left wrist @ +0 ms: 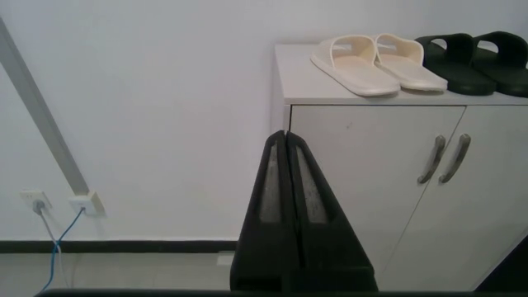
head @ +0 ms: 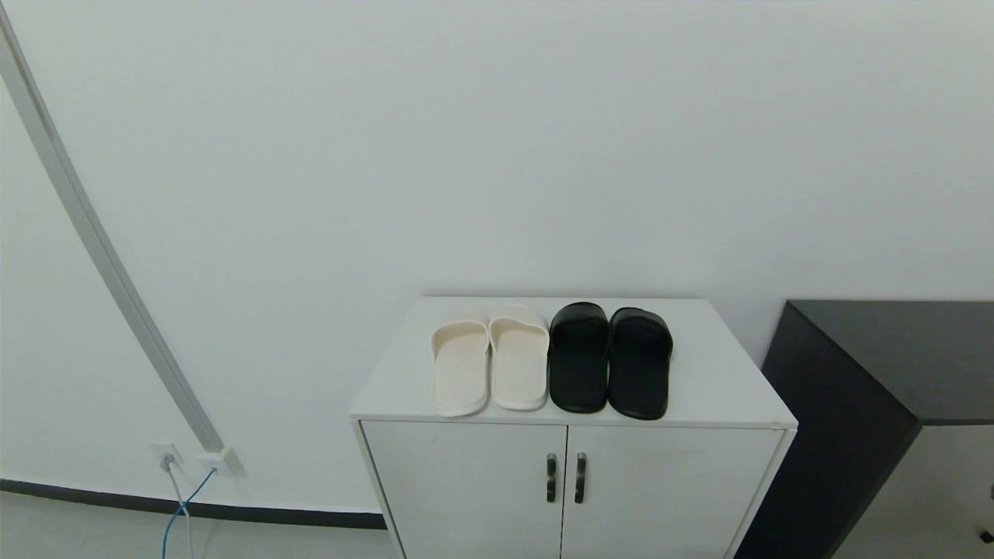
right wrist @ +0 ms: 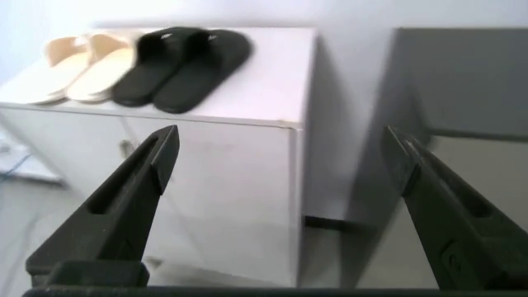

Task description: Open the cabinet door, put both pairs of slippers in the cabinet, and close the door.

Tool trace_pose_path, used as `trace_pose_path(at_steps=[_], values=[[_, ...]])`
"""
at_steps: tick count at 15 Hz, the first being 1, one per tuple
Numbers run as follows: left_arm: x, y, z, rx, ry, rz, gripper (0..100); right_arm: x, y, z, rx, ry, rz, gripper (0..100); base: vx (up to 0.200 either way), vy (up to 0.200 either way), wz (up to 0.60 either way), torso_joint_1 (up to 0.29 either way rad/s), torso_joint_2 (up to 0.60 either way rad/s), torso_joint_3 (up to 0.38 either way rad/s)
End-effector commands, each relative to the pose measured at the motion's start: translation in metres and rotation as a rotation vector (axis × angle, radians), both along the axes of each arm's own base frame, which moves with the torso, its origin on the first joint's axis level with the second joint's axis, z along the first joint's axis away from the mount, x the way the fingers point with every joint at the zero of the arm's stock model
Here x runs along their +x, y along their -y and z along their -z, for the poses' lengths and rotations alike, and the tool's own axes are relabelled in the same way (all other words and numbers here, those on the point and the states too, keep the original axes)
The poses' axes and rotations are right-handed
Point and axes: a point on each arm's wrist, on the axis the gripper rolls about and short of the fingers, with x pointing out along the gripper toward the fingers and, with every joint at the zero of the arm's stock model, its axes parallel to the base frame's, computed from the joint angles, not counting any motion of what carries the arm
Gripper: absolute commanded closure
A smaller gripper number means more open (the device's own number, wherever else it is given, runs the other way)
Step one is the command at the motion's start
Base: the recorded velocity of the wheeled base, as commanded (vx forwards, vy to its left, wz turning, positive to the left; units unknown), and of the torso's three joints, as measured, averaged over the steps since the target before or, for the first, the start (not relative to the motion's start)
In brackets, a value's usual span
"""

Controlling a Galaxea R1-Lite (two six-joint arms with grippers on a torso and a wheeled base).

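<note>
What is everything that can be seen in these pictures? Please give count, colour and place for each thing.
cream slippers: one pair, cream, on the cabinet top, left half
black slippers: one pair, black, on the cabinet top, right beside the cream pair
cabinet: one, white, against the wall, both doors closed
handles: two, dark, upright, where the doors meet
dark unit: one, black, right of the cabinet
wall sockets: two, white, low on the wall, left of the cabinet
cables: two, white and blue, hanging from the sockets
wall strip: one, grey, slanting down to the sockets
left pincer: one, black, shut, before the cabinet's left edge
right pincer: one, black, open, before the cabinet's right corner
</note>
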Motion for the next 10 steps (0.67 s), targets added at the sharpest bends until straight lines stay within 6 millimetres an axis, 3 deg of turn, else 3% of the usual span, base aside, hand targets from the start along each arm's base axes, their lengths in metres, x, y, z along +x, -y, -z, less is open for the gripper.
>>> trace_pose_path(at_steps=[1, 4, 10], values=[[0.0, 0.0, 0.0, 0.0, 0.0, 0.001, 100, 0.05, -0.02, 0.001, 0.013, -0.147, -0.117, 0, 0.0, 0.0, 0.0, 0.0, 0.0, 0.0], [0.0, 0.0, 0.0, 0.001, 0.0, 0.001, 100, 0.071, -0.044, -0.006, 0.033, -0.194, -0.202, 0, 0.0, 0.0, 0.0, 0.0, 0.0, 0.0], [0.0, 0.0, 0.0, 0.007, -0.001, -0.001, 100, 0.109, -0.109, -0.019, 0.017, -0.227, -0.21, 0, 0.0, 0.0, 0.0, 0.0, 0.0, 0.0]])
